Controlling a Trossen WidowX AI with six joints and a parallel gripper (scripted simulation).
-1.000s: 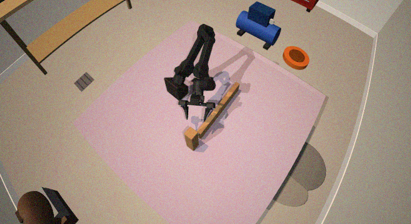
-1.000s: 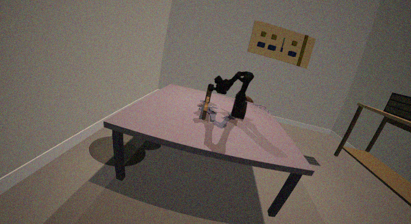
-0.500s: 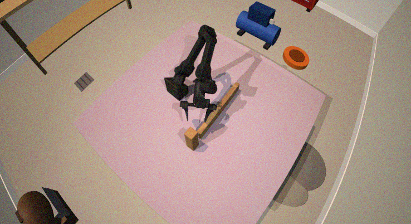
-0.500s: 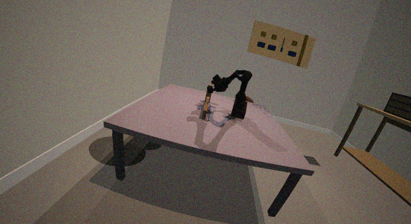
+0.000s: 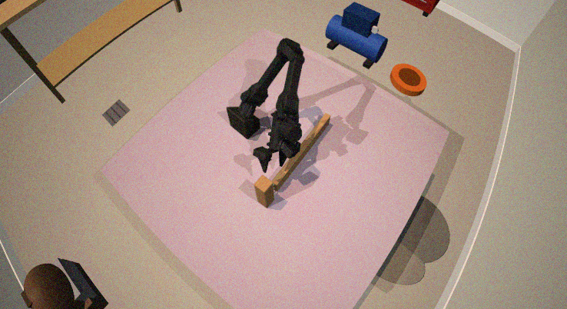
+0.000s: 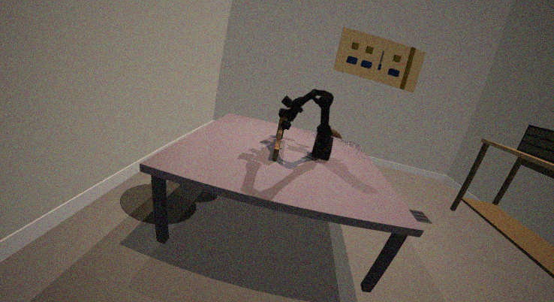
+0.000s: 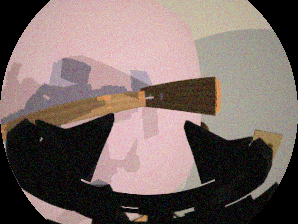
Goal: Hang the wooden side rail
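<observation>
The wooden side rail (image 5: 317, 131) (image 6: 275, 148) (image 7: 75, 110) runs diagonally across the table, its near end close against the headboard post (image 5: 263, 191) (image 7: 182, 95). The post stands upright on the pink table. A small pale metal glint shows where the rail end meets the post in the wrist view; whether the hooks sit on the pins in the slot cannot be made out. My gripper (image 5: 273, 167) (image 7: 150, 120) is open and empty. It hangs above the table beside the rail's post end, with the rail outside the fingers. The arm hides part of the rail in the top view.
The pink table top (image 5: 190, 195) (image 6: 217, 133) carries the arm's base (image 5: 243, 122) (image 6: 322, 146), which stands to the left of the rail in the top view. A blue compressor (image 5: 355, 37) and an orange ring (image 5: 396, 84) are on the floor beyond the table.
</observation>
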